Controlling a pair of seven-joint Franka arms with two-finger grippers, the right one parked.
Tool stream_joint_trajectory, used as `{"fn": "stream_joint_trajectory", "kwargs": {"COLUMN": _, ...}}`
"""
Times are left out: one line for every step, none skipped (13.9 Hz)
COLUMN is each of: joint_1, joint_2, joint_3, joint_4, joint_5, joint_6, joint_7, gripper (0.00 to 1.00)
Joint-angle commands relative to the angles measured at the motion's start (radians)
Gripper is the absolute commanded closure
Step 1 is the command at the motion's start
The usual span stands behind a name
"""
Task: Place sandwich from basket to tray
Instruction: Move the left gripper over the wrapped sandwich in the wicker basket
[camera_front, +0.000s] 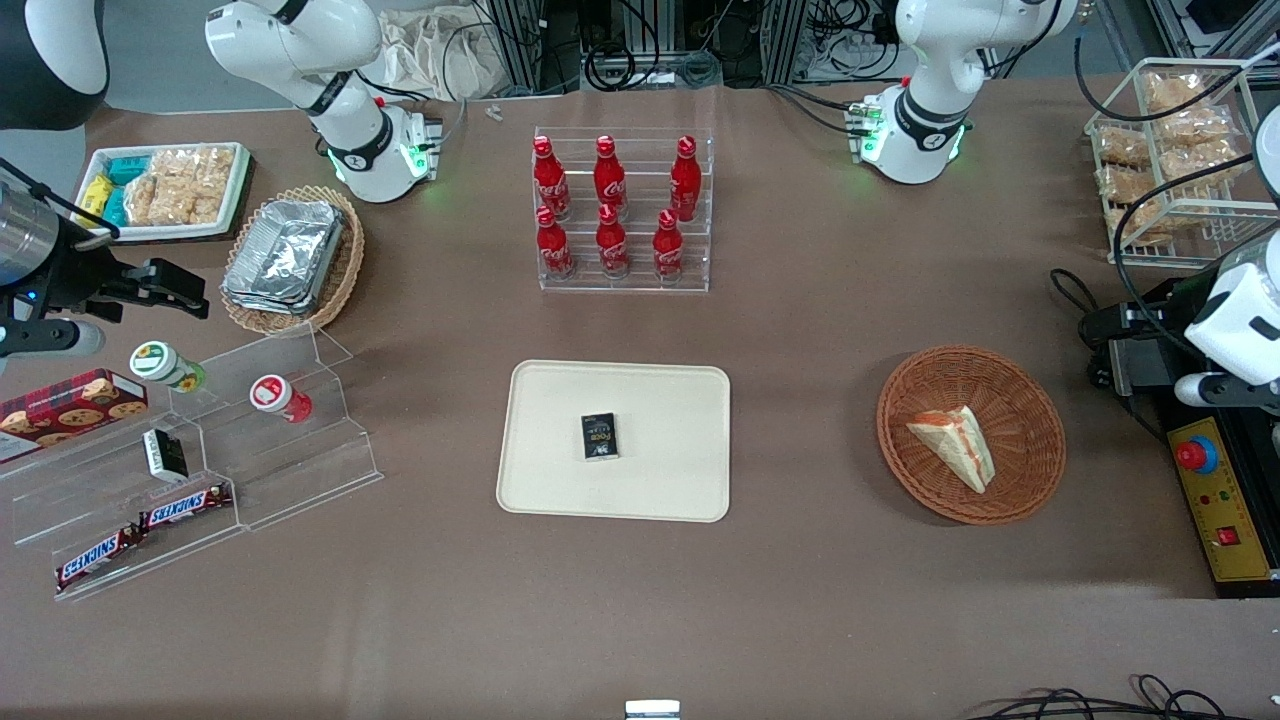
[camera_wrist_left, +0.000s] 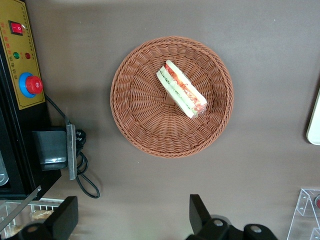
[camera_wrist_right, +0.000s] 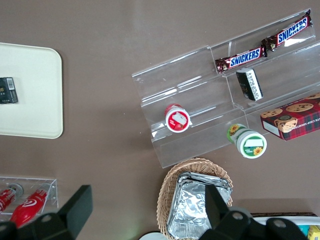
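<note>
A triangular sandwich lies in the reddish-brown wicker basket, its filling edge facing up, toward the working arm's end of the table. The cream tray sits well apart at the table's middle, carrying a small black packet. The left arm's gripper hangs above the table beside the basket, fingers spread wide and holding nothing.

Six cola bottles — two Snickers bars — one sandwich, two wicker baskets.
</note>
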Motion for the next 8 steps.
{"fn": "stream_joint_trajectory", "kwargs": {"joint_1": -0.006, "joint_2": 0.021, "joint_3": 0.004, "joint_4": 0.024, "joint_5": -0.009, "joint_6": 0.012, "joint_7": -0.015, "gripper": 0.0}}
{"fn": "stream_joint_trajectory", "kwargs": {"joint_1": -0.006, "joint_2": 0.023, "joint_3": 0.004, "joint_4": 0.022, "joint_5": -0.01, "joint_6": 0.013, "joint_7": -0.015, "gripper": 0.0}}
{"fn": "stream_joint_trajectory", "kwargs": {"joint_1": -0.006, "joint_2": 0.036, "joint_3": 0.004, "joint_4": 0.027, "joint_5": -0.013, "joint_6": 0.012, "joint_7": -0.015, "gripper": 0.0}}
{"fn": "stream_joint_trajectory", "kwargs": {"joint_1": -0.006, "joint_2": 0.043, "joint_3": 0.004, "joint_4": 0.027, "joint_5": -0.016, "joint_6": 0.013, "joint_7": -0.03, "gripper": 0.0}}
{"fn": "stream_joint_trajectory", "kwargs": {"joint_1": -0.006, "joint_2": 0.058, "joint_3": 0.004, "joint_4": 0.027, "joint_5": -0.018, "joint_6": 0.015, "joint_7": -0.032, "gripper": 0.0}}
{"fn": "stream_joint_trajectory", "kwargs": {"joint_1": -0.006, "joint_2": 0.076, "joint_3": 0.004, "joint_4": 0.027, "joint_5": -0.021, "joint_6": 0.016, "joint_7": -0.032, "gripper": 0.0}}
{"fn": "stream_joint_trajectory", "kwargs": {"joint_1": -0.006, "joint_2": 0.095, "joint_3": 0.004, "joint_4": 0.018, "joint_5": -0.042, "joint_6": 0.029, "joint_7": -0.032, "gripper": 0.0}}
{"fn": "stream_joint_trajectory", "kwargs": {"joint_1": -0.008, "joint_2": 0.104, "joint_3": 0.004, "joint_4": -0.007, "joint_5": -0.05, "joint_6": 0.045, "joint_7": -0.037, "gripper": 0.0}}
